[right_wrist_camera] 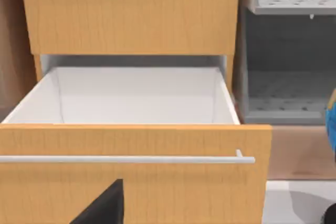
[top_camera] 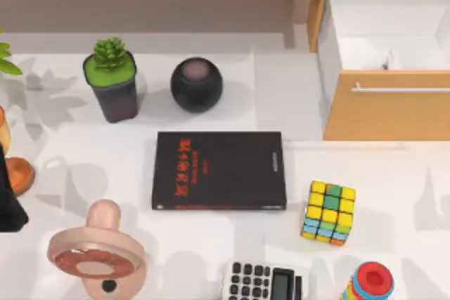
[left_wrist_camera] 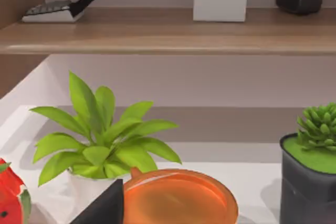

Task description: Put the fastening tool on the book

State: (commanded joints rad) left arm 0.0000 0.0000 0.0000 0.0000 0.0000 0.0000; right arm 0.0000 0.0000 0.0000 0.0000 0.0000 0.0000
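The book (top_camera: 219, 171) bears small red lettering (too small to read).

The book (top_camera: 219, 171) is black with small red letters and a thin red lower edge. The cube (top_camera: 328, 212) has yellow, green, blue and orange squares. The calculator (top_camera: 265, 282) has grey keys. The drawer (right_wrist_camera: 131, 103) is white inside, with an orange-brown wooden front.

The black book (top_camera: 219, 171) with red lettering lies flat, closed, at the table's middle.
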